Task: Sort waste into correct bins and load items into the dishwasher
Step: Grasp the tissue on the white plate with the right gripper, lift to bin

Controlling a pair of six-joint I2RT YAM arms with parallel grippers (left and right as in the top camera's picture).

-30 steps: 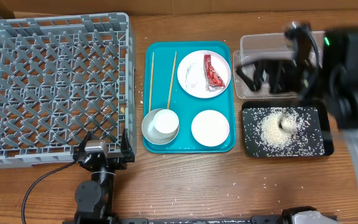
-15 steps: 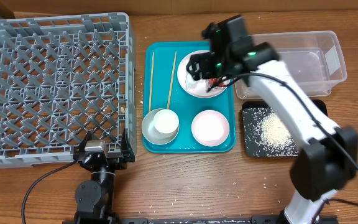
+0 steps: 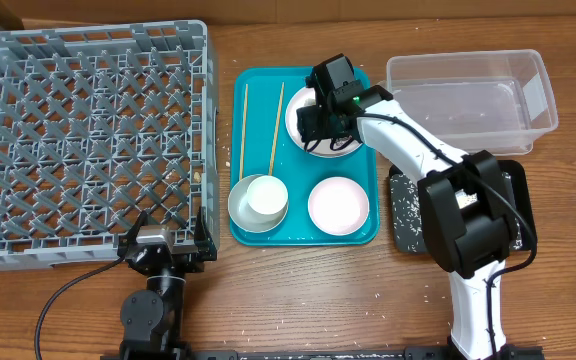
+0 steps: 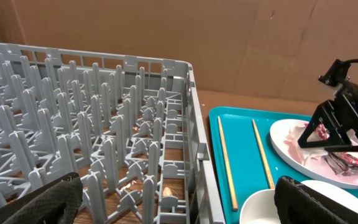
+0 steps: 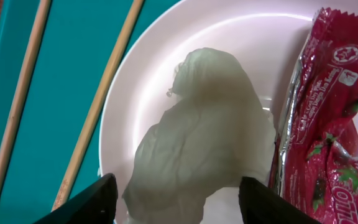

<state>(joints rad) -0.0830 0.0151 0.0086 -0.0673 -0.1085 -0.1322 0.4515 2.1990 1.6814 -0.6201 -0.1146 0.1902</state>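
Note:
My right gripper (image 3: pixel 320 124) (image 5: pixel 176 200) is open, low over the pale pink-white plate (image 3: pixel 336 151) (image 5: pixel 229 37) on the teal tray. Its fingers straddle a pale crumpled leaf-like scrap (image 5: pixel 197 130) on the plate. The red and silver wrapper (image 5: pixel 328 124) (image 4: pixel 347 162) lies just right of the fingers, untouched. Two chopsticks (image 3: pixel 274 125) lie left of the plate. A white cup (image 3: pixel 266 197) sits in the metal bowl (image 3: pixel 238 208); the small white dish (image 3: pixel 338 205) is beside it. My left gripper (image 3: pixel 168 246) (image 4: pixel 179 205) is open and empty by the grey rack (image 3: pixel 88 140).
The clear tub (image 3: pixel 468 100) stands at the back right. The black tray (image 3: pixel 513 200) with loose rice lies in front of it, partly hidden by my right arm. The teal tray (image 3: pixel 258 80) holds the dishes. Rice grains are scattered on the wood.
My right arm has swung left from above the tub and black tray and come down over the pink plate. The left arm has not moved.

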